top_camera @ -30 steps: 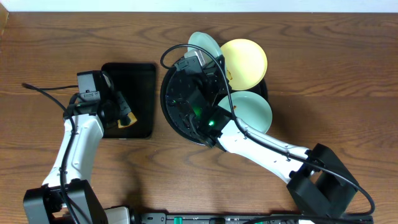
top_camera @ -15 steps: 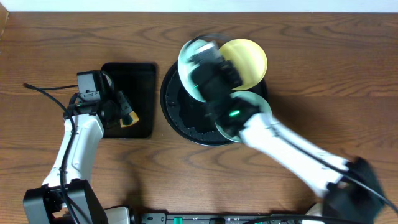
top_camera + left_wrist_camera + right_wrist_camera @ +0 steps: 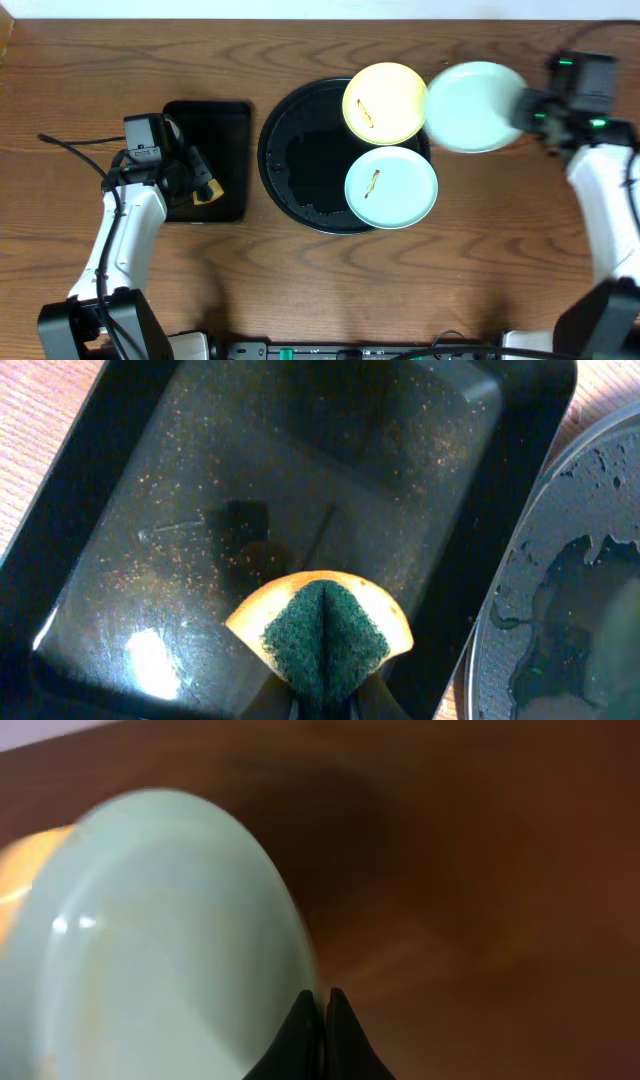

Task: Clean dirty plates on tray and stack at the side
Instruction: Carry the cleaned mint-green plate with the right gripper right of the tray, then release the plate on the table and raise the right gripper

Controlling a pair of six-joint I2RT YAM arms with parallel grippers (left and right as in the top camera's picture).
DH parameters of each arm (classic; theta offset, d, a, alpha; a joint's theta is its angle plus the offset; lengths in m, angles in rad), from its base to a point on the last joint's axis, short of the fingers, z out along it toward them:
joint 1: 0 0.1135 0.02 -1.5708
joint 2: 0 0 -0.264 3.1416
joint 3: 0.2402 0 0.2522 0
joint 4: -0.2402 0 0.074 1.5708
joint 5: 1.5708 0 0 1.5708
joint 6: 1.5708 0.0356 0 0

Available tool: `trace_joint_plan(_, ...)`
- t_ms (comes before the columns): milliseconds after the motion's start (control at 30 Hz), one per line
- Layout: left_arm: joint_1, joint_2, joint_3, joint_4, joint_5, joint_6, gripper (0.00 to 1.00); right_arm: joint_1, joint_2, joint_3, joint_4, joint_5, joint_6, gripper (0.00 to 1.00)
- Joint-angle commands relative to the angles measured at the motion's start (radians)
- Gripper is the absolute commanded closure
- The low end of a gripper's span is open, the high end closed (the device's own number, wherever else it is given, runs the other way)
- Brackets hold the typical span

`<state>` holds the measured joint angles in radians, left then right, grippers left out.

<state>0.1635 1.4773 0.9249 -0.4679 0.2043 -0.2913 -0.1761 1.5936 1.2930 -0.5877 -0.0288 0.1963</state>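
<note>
The round black tray (image 3: 296, 150) holds a pale yellow plate (image 3: 385, 102) with a brown smear and a mint-blue plate (image 3: 391, 187), also smeared. A second mint-blue plate (image 3: 473, 106) hangs right of the tray over the bare wood, blurred. My right gripper (image 3: 524, 110) is shut on its right rim. In the right wrist view the fingertips (image 3: 322, 1005) pinch the edge of that plate (image 3: 150, 940). My left gripper (image 3: 205, 190) is shut on a folded yellow-and-green sponge (image 3: 322, 630), held over the rectangular tray; the gripper (image 3: 325, 700) shows at the bottom edge of the left wrist view.
A small rectangular black tray (image 3: 212, 130) lies left of the round tray, its wet floor (image 3: 300, 460) showing under the sponge. The round tray's rim (image 3: 570, 560) has water patches. Brown wood tabletop (image 3: 500, 230) stretches right of the tray.
My right arm has swung from over the round tray far out to the right, carrying the mint-blue plate off the tray. The left arm and sponge have stayed put.
</note>
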Motion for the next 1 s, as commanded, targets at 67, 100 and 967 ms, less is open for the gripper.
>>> trace_joint_plan(67,0.003,0.005,0.008,-0.007,0.005,0.009,0.92,-0.169,0.123,0.002,0.002,-0.058,0.058,0.99)
trace_joint_plan(100,0.003,0.005,0.008,-0.01,0.005,0.009,0.91,-0.188,0.148,0.002,0.008,-0.059,0.058,0.99)
trace_joint_plan(967,0.003,0.005,0.008,-0.007,0.005,0.009,0.91,-0.135,-0.051,0.018,-0.235,-0.342,-0.034,0.49)
